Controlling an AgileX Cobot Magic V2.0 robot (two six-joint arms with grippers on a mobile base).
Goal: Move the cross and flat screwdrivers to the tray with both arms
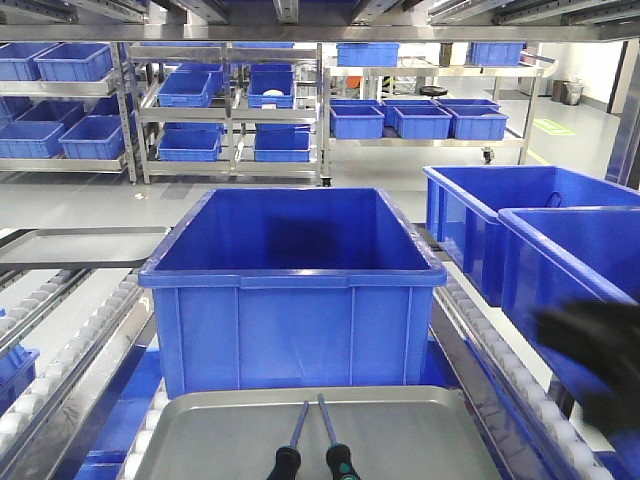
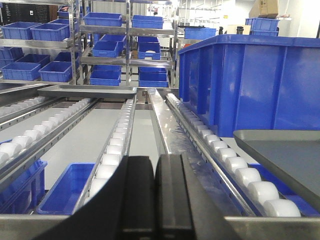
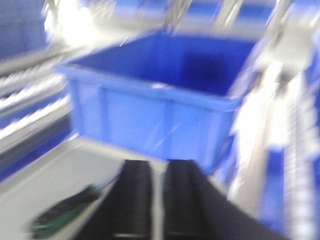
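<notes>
Steel tray (image 1: pixel 420 440), two slim screwdrivers (image 1: pixel 315 440)

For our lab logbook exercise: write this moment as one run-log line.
screwdrivers: both on tray | left gripper: shut, empty | right gripper: shut, empty, view blurred | blue bin: behind tray

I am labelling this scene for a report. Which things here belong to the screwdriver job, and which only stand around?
Belong to the job:
black-handled screwdriver
green-handled screwdriver
grey tray
left gripper
right gripper

Only standing around:
large blue bin
blue bins on the right
shelf crates
</notes>
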